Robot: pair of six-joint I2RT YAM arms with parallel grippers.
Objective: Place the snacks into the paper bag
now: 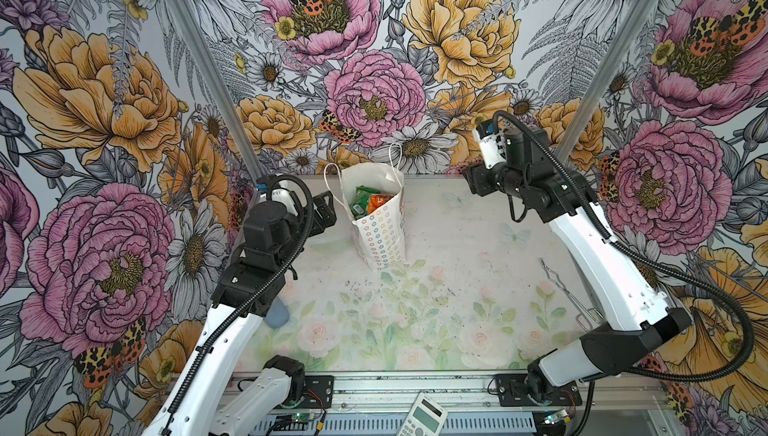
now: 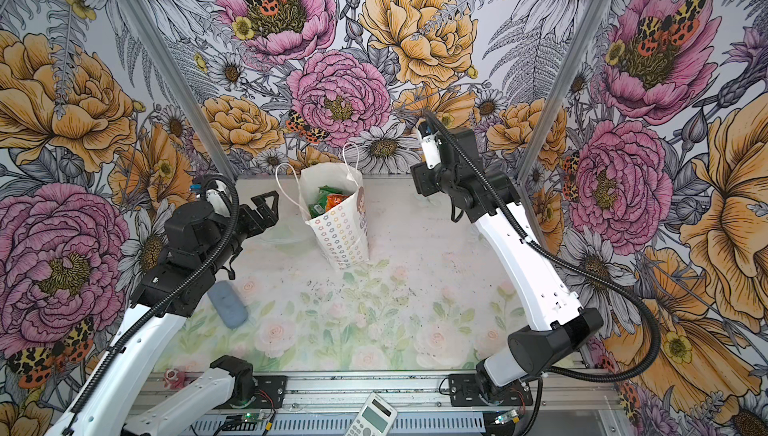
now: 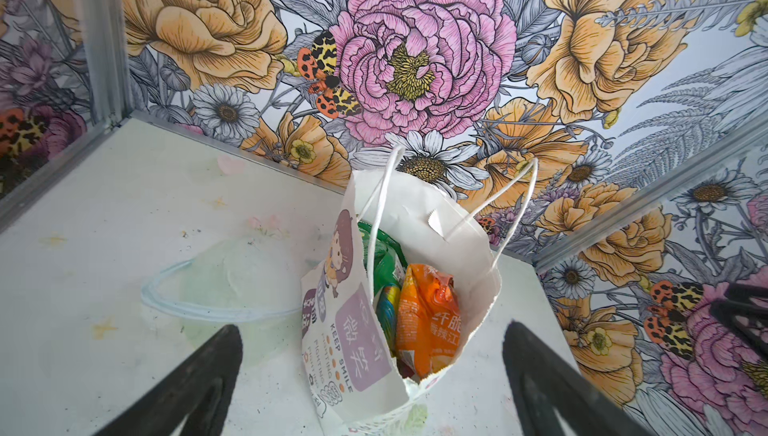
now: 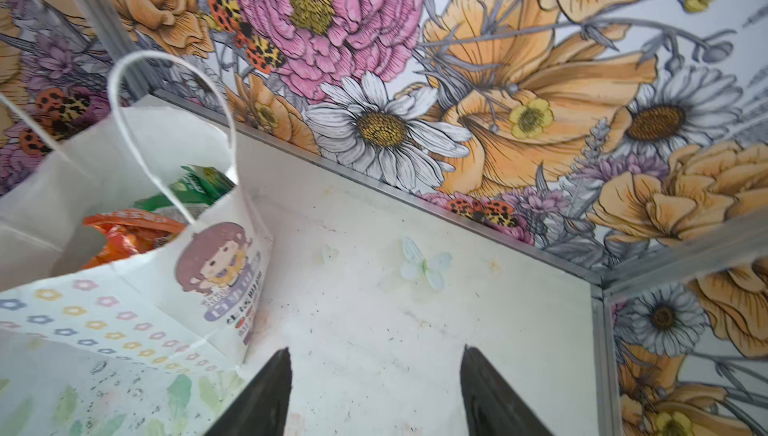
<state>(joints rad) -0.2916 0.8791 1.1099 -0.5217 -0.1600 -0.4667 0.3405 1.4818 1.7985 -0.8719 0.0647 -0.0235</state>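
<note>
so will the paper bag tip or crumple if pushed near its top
Likely tips: the paper bag stands tall on a narrow base. Its creased thin walls would probably buckle first. The snacks inside may steady it.

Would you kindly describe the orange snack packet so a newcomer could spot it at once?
Find the white paper bag standing near the back edge of the table. Look into its open top: the orange packet stands beside green packets, the only orange one showing.
</note>
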